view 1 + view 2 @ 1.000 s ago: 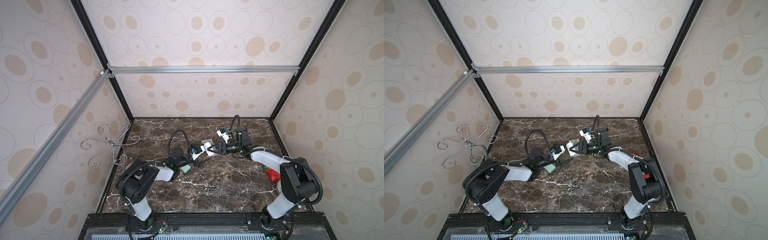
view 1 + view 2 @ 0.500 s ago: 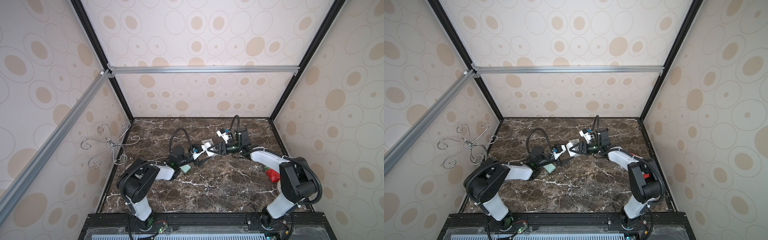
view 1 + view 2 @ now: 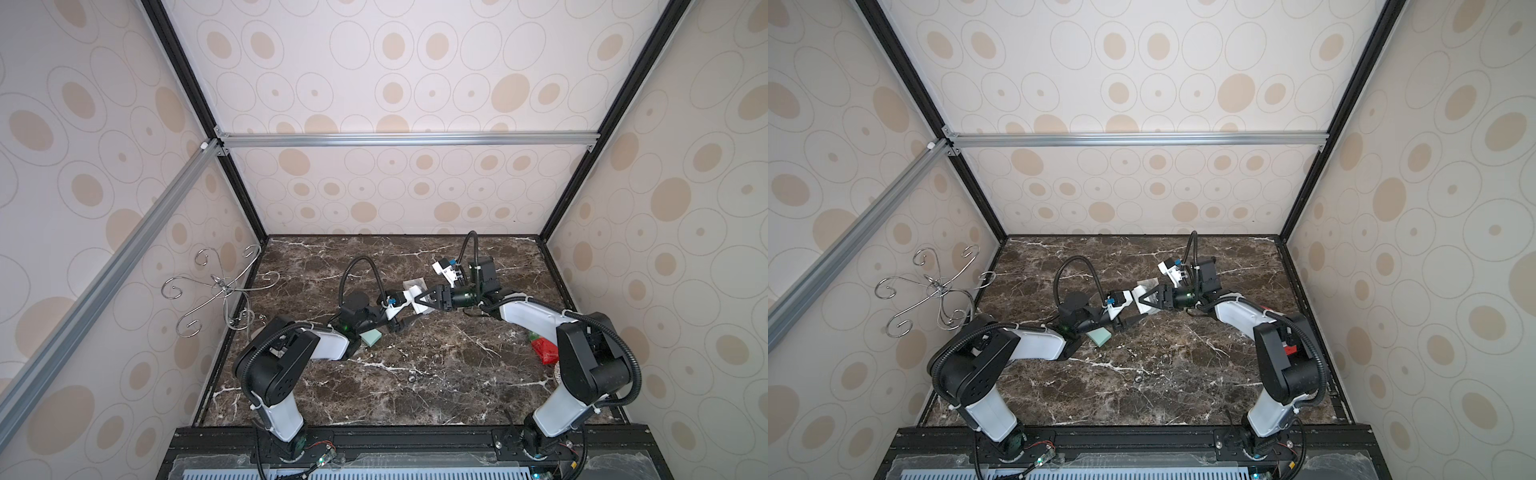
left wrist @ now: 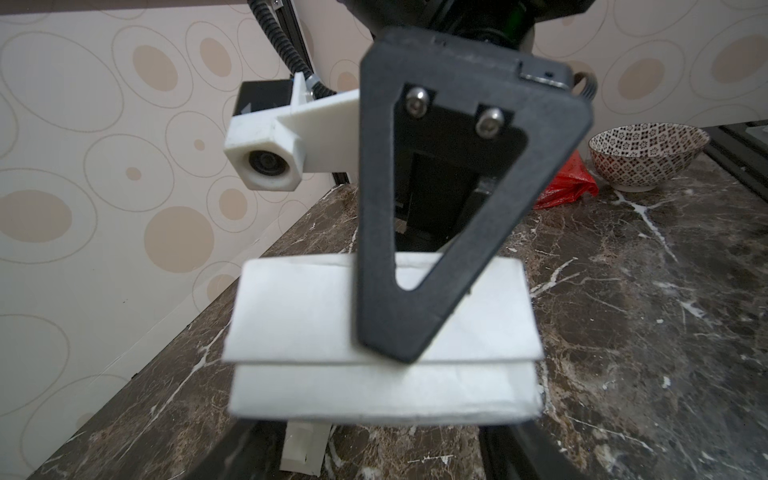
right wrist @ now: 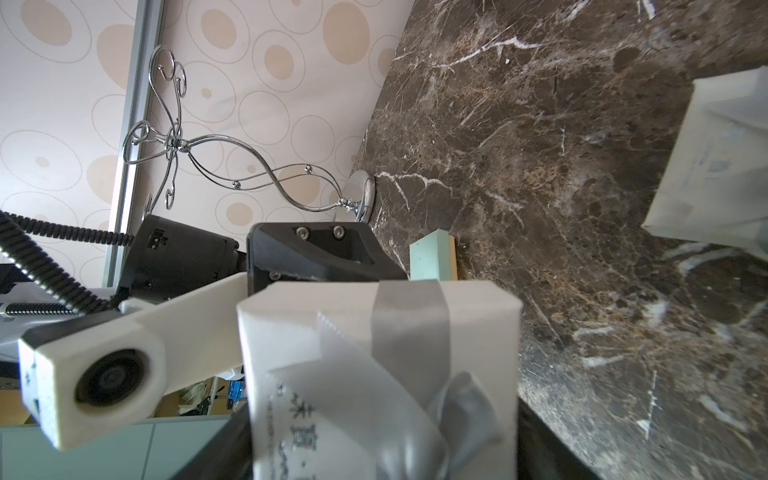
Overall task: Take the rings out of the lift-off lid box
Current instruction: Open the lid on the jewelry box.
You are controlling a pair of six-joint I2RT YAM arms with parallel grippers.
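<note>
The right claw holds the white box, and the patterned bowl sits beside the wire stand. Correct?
Not quite. The left wrist view shows the bowl beside the red bag, by the right arm's base, far from the wire stand. The right claw does hold the white box.

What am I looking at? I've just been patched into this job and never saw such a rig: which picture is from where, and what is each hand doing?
Two robot arms stand at the near edge of a marble table. The two wide pictures come from two cameras overhead; the two close ones from a camera on each wrist. The right hand grips a white ribboned box, lid on, mid-table. The left hand faces it, fingers either side of the box's base; whether it grips, I cannot tell. Also on the table: a curly wire stand, a mint-green block, a red bag and a patterned bowl. No rings are visible.
</note>
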